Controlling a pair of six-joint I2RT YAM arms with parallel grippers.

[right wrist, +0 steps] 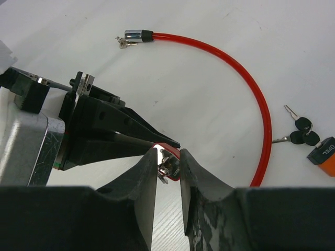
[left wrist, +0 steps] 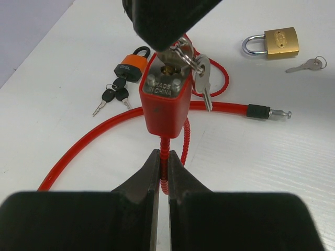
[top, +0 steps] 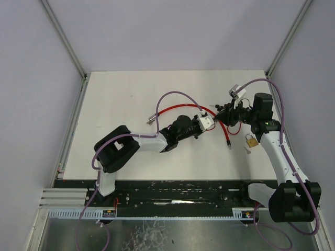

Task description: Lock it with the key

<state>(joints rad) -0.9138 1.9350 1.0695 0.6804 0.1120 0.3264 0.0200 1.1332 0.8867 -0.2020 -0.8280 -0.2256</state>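
Red plastic covers the lock body (left wrist: 163,107), which is held off the white table (top: 131,94) near its right middle. Its long axis runs up and down in the left wrist view. The keyhole end points towards the right gripper (right wrist: 168,152), and the red cable (left wrist: 165,175) leaves the opposite end.

The left gripper (left wrist: 163,178) is clamped tight on that cable just behind the lock body.

The right gripper's fingers (right wrist: 146,172) stand on either side of the key (right wrist: 166,166) seated in the keyhole, with only a narrow gap. They do not grip it yet. A spare key (left wrist: 204,81) hangs from the ring beside the body.

The cable loops over the table, and a separate, thicker red cable with a metal tip lies there too. An orange padlock (left wrist: 131,65) with black-headed keys and a brass padlock (left wrist: 277,43) lie further off.
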